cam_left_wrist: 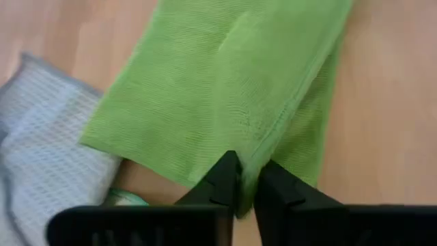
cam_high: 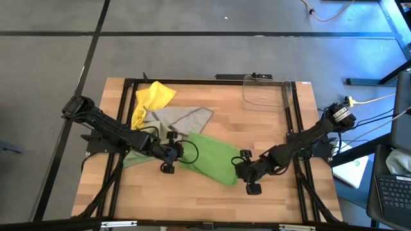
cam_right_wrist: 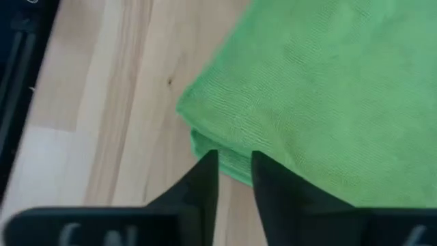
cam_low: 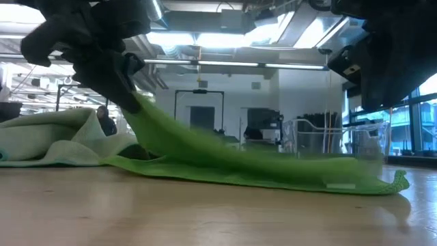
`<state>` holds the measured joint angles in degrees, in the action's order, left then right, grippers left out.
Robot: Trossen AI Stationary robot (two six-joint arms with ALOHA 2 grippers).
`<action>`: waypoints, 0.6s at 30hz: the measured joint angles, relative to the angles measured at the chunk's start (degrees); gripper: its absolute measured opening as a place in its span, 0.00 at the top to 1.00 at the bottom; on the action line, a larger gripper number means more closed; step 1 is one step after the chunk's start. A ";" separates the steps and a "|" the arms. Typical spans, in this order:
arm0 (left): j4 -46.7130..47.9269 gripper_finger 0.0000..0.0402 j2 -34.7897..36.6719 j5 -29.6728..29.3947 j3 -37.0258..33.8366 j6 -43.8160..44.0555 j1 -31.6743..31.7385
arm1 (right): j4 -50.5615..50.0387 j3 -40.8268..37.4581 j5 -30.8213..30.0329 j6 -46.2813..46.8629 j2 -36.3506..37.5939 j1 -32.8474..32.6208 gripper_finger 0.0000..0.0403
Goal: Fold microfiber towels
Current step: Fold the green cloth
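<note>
My left claw (cam_high: 168, 156) pinches an edge of the bright green microfiber towel (cam_high: 209, 157) and my right claw hovers empty, at nine and three o'clock of it on the wooden surface (cam_high: 192, 199). Yellow (cam_high: 151, 99) and grey-beige (cam_high: 176, 119) towels lie toward eleven.

Low down, the green towel slopes from my left claw (cam_low: 133, 102).

At the left wrist, my fingers (cam_left_wrist: 222, 181) clamp its hem.

At the right wrist, my fingers (cam_right_wrist: 205, 178) hover open above the towel near a folded corner.

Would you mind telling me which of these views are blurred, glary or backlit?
Low view: bright ceiling lights behind leave both arms as dark silhouettes, and the bright green towel is smeared along its raised edge. High view: blue glare in the floor's far right corner. Left wrist view: the fingers look soft; the weave beyond is sharper.
</note>
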<state>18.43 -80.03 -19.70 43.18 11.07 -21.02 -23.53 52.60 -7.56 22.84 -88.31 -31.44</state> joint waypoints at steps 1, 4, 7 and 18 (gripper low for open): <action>-0.21 0.88 0.00 0.84 0.00 0.00 0.00 | 0.01 0.00 -0.06 0.47 0.00 0.00 0.73; -0.90 0.82 0.00 2.77 0.00 -0.01 0.00 | -0.01 0.00 -1.67 0.70 0.00 0.00 0.66; -1.54 0.79 0.00 3.94 0.00 0.03 0.00 | 0.00 0.00 -3.39 0.72 0.00 0.00 0.62; -0.28 0.78 0.00 15.80 0.00 4.81 -0.28 | 0.08 -0.02 -9.53 0.84 -4.08 0.00 0.61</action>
<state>18.14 -80.03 -3.90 43.18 15.88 -21.29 -23.45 52.57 -17.10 23.68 -92.39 -31.44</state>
